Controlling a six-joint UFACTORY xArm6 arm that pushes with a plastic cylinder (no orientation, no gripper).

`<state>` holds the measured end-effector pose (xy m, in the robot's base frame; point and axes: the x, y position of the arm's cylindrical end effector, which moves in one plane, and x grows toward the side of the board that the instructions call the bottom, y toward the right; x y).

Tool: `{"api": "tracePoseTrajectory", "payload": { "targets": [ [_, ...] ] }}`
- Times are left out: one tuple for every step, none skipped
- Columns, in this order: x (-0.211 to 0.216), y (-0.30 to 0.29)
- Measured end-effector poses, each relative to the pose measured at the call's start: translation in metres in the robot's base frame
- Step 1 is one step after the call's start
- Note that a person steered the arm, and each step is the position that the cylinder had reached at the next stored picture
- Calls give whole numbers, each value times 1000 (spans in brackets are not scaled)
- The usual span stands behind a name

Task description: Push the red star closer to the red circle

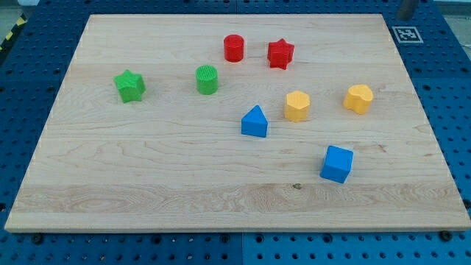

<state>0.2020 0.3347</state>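
Red star (pixel 280 54) just right of red circle (pixel 233 48), far side of worktop (pixel 147 162); small gap left. My tip at top right of view, state n/k.

My tip at top right edge of view (rod too)

Layout on the bench (pixel 110 199): red circle (pixel 234 48) just left of red star (pixel 280 54), near the view's top. Green star (pixel 130 85) and green cylinder (pixel 207 79) lie left. 2 yellow blocks, one (pixel 297 106) left of the other (pixel 359 99), sit right, above blue triangle (pixel 255 122) and blue cube (pixel 337 163).
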Motion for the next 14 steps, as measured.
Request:
{"api": "tracePoseTrajectory", "payload": {
  "targets": [
    [0,0],
    [0,0],
    [4,0],
    [11,0],
    [38,0],
    [53,0],
    [53,0],
    [54,0],
    [61,0],
    [63,0],
    [64,-7],
    [74,-41],
    [82,-78],
    [93,-110]
  ]
}}
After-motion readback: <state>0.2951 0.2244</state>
